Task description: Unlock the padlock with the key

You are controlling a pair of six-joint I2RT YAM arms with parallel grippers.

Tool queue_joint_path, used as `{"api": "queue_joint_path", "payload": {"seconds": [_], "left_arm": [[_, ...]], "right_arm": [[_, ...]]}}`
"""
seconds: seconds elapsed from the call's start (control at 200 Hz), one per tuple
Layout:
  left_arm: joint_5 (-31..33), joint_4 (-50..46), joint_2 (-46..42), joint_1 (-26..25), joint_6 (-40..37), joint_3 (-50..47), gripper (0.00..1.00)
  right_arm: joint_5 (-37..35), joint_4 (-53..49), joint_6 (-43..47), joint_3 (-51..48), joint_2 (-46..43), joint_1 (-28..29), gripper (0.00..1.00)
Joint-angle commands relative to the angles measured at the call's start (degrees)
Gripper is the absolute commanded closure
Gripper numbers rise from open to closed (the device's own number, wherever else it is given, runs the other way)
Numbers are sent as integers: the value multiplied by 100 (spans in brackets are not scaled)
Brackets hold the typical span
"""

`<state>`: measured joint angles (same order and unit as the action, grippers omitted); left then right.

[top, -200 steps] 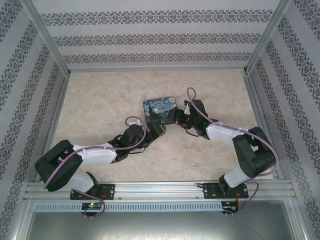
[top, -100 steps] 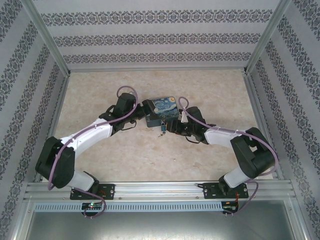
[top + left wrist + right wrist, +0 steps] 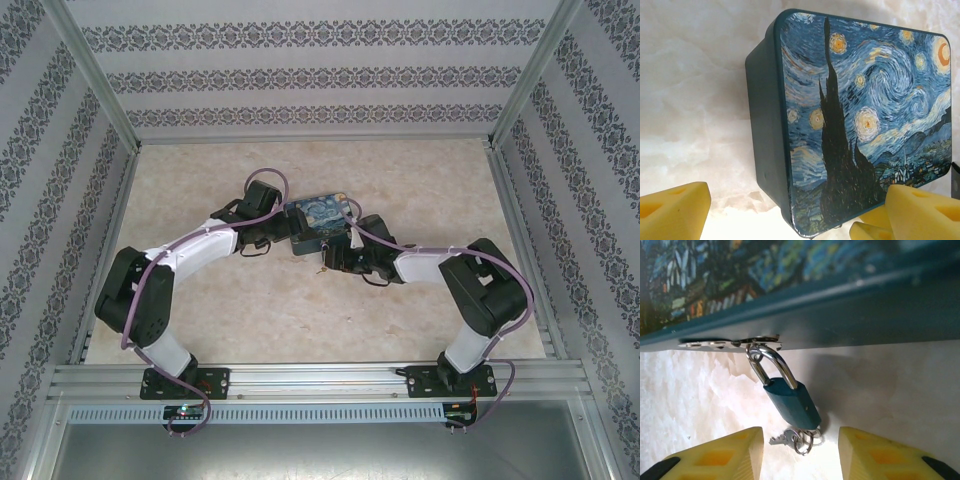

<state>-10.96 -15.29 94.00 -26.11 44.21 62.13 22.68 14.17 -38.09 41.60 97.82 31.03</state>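
Observation:
The padlock [image 3: 792,402] has a blue body and a silvery shackle [image 3: 771,365]. It hangs closed from the metal hasp [image 3: 730,343] on the edge of the painted box [image 3: 318,218] and leans on the table. The key [image 3: 781,439] lies flat just below the padlock, on rings [image 3: 804,441] beside its base. My right gripper [image 3: 800,452] is open. Its yellow fingers [image 3: 715,457] stand on either side of the key and padlock base without touching them. My left gripper [image 3: 797,202] is open at the box's [image 3: 865,115] left corner, with a gap beside its left finger.
The box sits mid-table on the pale marbled top [image 3: 200,180]. Both arms converge on it, the left [image 3: 190,255] from the left and the right [image 3: 440,268] from the right. Patterned walls and metal rails [image 3: 110,240] enclose the table.
My left arm has swung from the near left up to the box's left side. The right gripper has come down to the padlock, and its fingers have narrowed.

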Motion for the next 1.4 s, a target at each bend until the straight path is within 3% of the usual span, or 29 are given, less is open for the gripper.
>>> {"api": "queue_joint_path", "payload": {"seconds": [0.0, 0.26, 0.659, 0.844, 1.009, 1.079, 1.394], "left_arm": [[-50, -214, 85, 80, -225, 179, 10], [-106, -142, 145, 94, -226, 159, 10], [-87, -116, 99, 93, -305, 69, 10], [47, -207, -36, 96, -395, 47, 10], [23, -211, -98, 98, -414, 57, 10], [-5, -207, -107, 104, -433, 50, 10], [-82, -176, -144, 139, -427, -27, 9]], "right_arm": [[-75, 92, 86, 167, 185, 92, 56], [-88, 118, 48, 306, 393, 184, 59], [-233, 247, -201, 130, 375, 131, 99], [-305, 313, -334, -7, 157, 139, 100], [-376, 425, -277, -213, -160, 154, 58], [-376, 420, -155, -234, -202, 132, 49], [-152, 670, 225, 83, 351, 114, 45]]}}
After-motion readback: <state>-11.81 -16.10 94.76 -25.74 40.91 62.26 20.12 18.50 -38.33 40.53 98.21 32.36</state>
